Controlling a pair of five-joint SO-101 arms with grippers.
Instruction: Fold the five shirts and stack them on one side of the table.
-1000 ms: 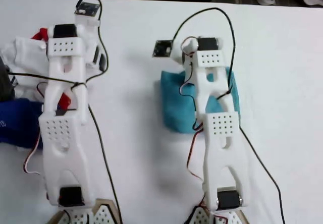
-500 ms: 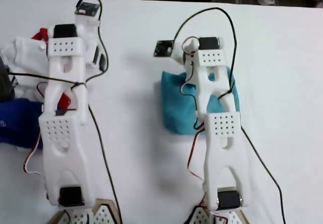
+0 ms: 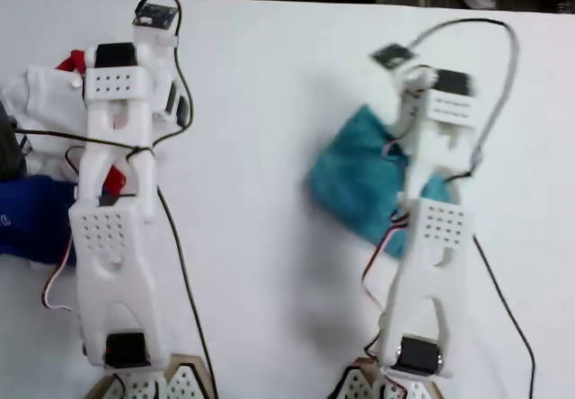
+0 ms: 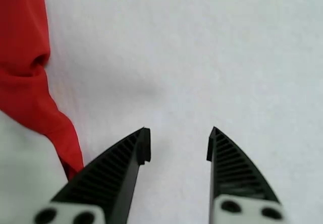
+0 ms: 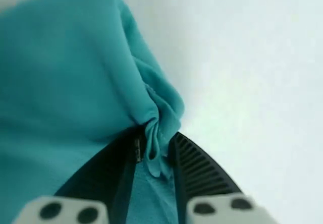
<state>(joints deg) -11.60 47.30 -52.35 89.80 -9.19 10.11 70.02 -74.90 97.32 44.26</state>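
A folded teal shirt [image 3: 355, 183] lies on the white table [image 3: 260, 75] right of centre, turned at a slant under my right arm. My right gripper [image 5: 155, 151] is shut on a bunched edge of the teal shirt [image 5: 65, 77]. My left gripper [image 4: 176, 143] is open over bare table, and a red shirt [image 4: 28, 72] lies just beside one of its fingers [image 4: 126, 158]. On the table's left side, partly under my left arm, sit a white shirt [image 3: 45, 102], a bit of red shirt [image 3: 70, 60] and a dark blue shirt [image 3: 31, 219].
Black cables run from both arms across the table. The arm bases [image 3: 148, 381] stand at the near edge. The table between the arms and to the far right is bare white.
My right arm has swung to the right with the teal shirt, dragging and turning it from square to slanted. The left arm has kept still.
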